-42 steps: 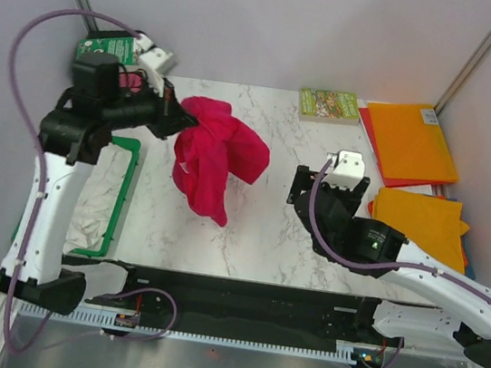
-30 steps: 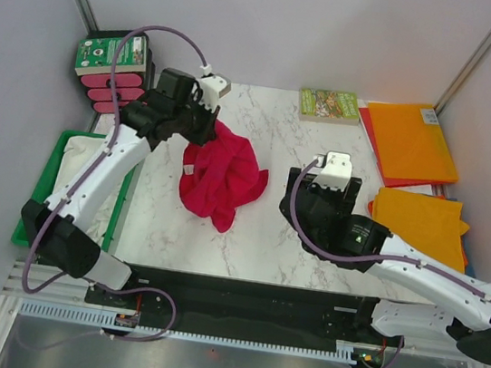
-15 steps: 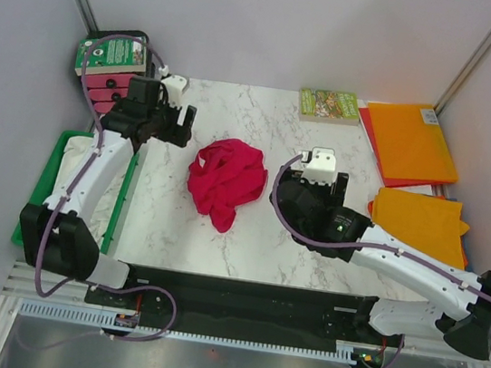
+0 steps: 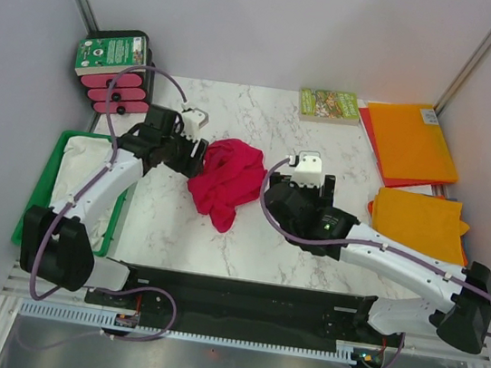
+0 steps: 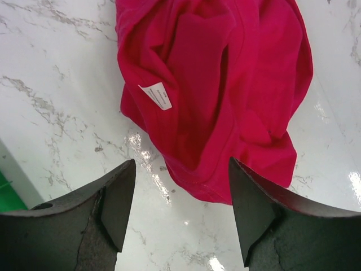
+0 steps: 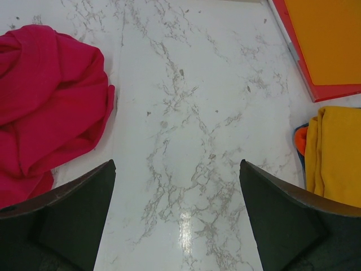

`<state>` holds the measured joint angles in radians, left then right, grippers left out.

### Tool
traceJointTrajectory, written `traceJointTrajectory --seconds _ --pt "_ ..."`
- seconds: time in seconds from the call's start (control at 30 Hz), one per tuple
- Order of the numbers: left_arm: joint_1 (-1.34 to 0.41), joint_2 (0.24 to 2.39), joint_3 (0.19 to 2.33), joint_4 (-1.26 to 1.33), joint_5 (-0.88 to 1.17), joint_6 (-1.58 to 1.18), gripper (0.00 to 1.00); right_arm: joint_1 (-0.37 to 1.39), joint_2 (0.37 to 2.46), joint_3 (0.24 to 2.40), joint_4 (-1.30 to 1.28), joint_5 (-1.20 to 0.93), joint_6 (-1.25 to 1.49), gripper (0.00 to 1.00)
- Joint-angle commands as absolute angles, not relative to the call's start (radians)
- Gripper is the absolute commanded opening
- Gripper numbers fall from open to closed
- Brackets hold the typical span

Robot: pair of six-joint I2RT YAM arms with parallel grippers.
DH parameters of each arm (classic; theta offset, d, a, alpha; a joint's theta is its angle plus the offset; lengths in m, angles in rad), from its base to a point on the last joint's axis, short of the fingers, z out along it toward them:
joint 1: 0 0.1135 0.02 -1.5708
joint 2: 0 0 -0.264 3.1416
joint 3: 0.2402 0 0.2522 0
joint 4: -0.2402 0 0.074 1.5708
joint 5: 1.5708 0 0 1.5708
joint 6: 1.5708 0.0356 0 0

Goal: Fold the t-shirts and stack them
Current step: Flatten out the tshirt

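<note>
T-shirt (image 4: 226, 178) lies bunched; long axis runs near-far.

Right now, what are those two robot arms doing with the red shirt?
They are meant to fold it. The red t-shirt lies crumpled in the middle of the table, and neither arm holds it. The left gripper hangs open at its left edge; the right gripper hangs open over bare table beside it. Folded orange t-shirts sit at the right side.

crimson t-shirt (image 5: 225, 84): soft matt cloth | table (image 6: 197, 141): glossy marble-look | tray (image 4: 126, 187): green plastic
</note>
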<state>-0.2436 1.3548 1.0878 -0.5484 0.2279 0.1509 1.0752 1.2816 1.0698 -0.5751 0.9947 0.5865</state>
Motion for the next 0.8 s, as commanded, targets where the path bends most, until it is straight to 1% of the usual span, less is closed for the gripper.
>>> traceJointTrajectory --seconds 0.0,0.1,0.27,0.37,0.4,0.43,0.47,0.5,0.7,0.77 --pt "-0.242 1.382 1.060 -0.512 0.285 0.170 0.73 1.071 1.310 1.074 -0.537 0.977 0.589 0.98" --pt "-0.242 1.416 1.061 -0.518 0.299 0.170 0.73 1.071 1.318 1.080 -0.537 0.974 0.592 0.98" --pt "-0.242 1.411 1.045 -0.540 0.331 0.187 0.71 1.065 1.319 1.069 -0.537 0.982 0.603 0.98" --pt "-0.242 1.419 1.010 -0.546 0.328 0.204 0.63 1.063 1.335 1.066 -0.535 0.973 0.618 0.98" --pt "-0.242 1.420 1.002 -0.548 0.327 0.206 0.48 1.065 1.338 1.065 -0.537 0.973 0.624 0.98" --pt "-0.242 1.417 0.994 -0.543 0.319 0.204 0.38 1.065 1.342 1.062 -0.538 0.970 0.629 0.98" --pt "-0.242 1.414 0.982 -0.542 0.316 0.203 0.26 1.065 1.342 1.062 -0.538 0.969 0.633 0.98" --pt "-0.242 1.404 0.979 -0.538 0.311 0.201 0.02 1.063 1.344 1.058 -0.538 0.969 0.641 0.98" --pt "-0.229 1.339 0.992 -0.525 0.213 0.204 0.02 1.048 1.342 1.051 -0.538 0.960 0.649 0.98" --pt "-0.175 1.321 1.021 -0.529 0.213 0.196 0.02 0.994 1.359 1.051 -0.531 0.915 0.649 0.98"
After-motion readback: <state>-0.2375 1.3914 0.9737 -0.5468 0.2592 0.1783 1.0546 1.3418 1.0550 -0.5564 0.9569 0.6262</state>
